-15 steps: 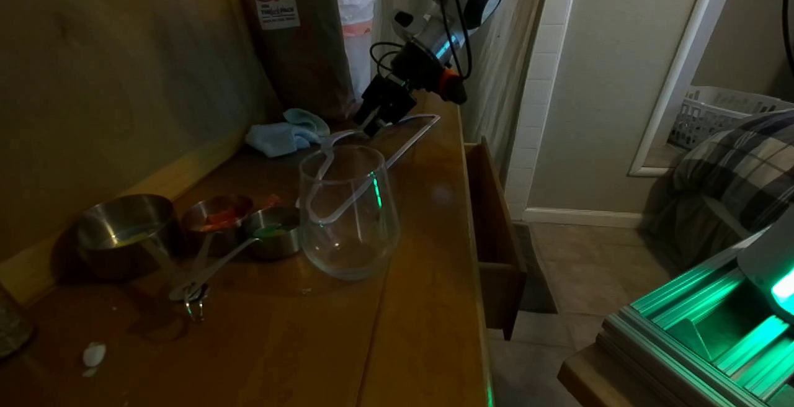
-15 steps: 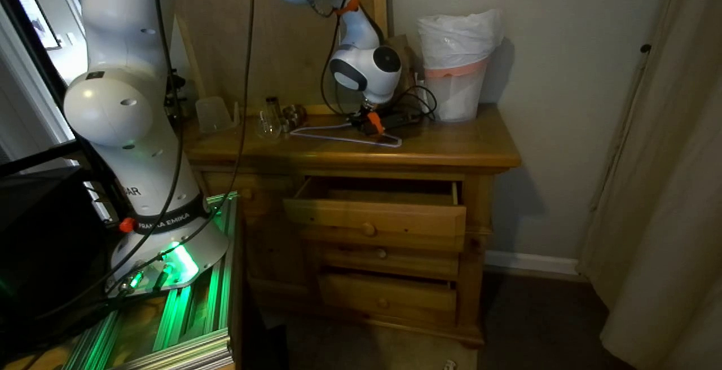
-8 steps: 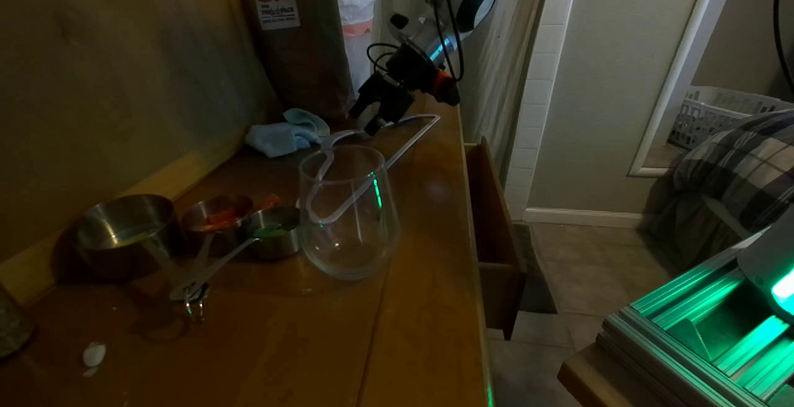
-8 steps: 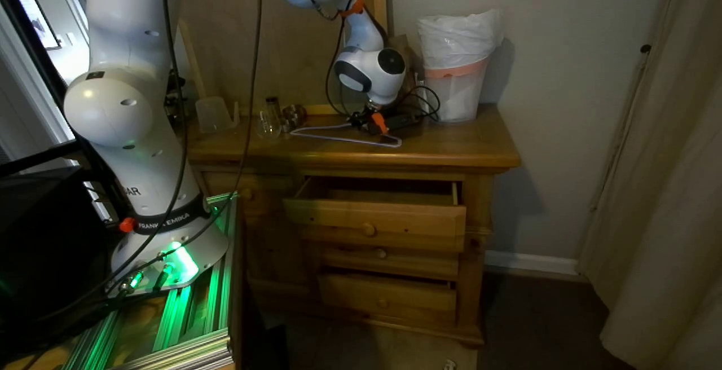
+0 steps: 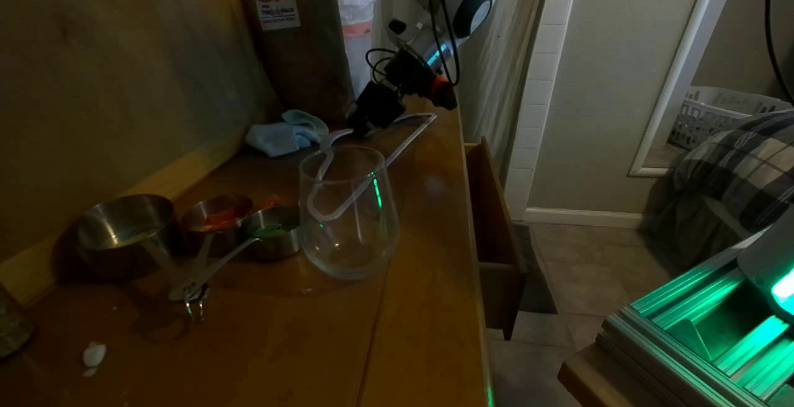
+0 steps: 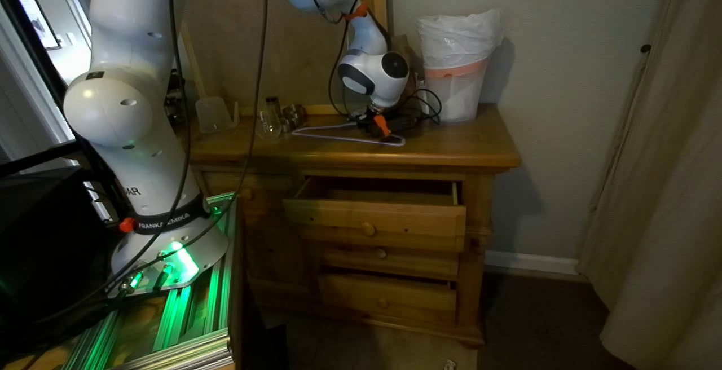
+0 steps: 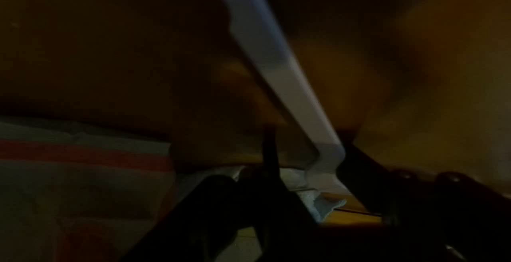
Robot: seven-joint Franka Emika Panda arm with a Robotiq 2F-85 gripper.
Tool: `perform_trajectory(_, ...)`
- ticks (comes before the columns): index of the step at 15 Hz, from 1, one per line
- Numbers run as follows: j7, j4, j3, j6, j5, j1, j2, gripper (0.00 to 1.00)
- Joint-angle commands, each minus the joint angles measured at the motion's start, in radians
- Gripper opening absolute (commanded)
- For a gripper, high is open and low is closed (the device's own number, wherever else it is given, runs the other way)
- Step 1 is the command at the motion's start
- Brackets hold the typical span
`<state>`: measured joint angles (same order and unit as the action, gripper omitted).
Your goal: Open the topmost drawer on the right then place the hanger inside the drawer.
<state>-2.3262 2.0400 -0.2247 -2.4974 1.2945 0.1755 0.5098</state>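
Exterior view, glass [image 5: 348, 239] before hanger [image 5: 406, 144], metal cups [image 5: 279, 245] alongside, cloth [image 5: 279, 139] behind

Thin whitish triangular plastic hanger [image 7: 284, 72]: you see it lying on the dresser [image 5: 422, 332]
Brown wooden flat-fronted drawer [image 6: 400, 224]: stands open below

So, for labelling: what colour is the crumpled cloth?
The cloth is light blue, clearest in an exterior view.
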Motion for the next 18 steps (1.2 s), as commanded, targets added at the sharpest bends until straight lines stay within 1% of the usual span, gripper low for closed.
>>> perform_trajectory(1, -0.011, -0.031, 0.007, 0.011, 0.018, -0.003, 0.032, 0.13)
perform_trajectory(3, -0.012, -0.03, 0.007, 0.023, 0.018, -0.007, 0.028, 0.01)
perform_trajectory(6, -0.015, -0.023, 0.008, 0.05, 0.022, -0.017, 0.018, 0.05)
perform_trajectory(10, -0.018, -0.004, 0.011, 0.082, 0.026, -0.029, -0.008, 0.05)
perform_trajectory(18, -0.056, 0.087, 0.024, 0.202, 0.025, -0.064, -0.15, 0.05)
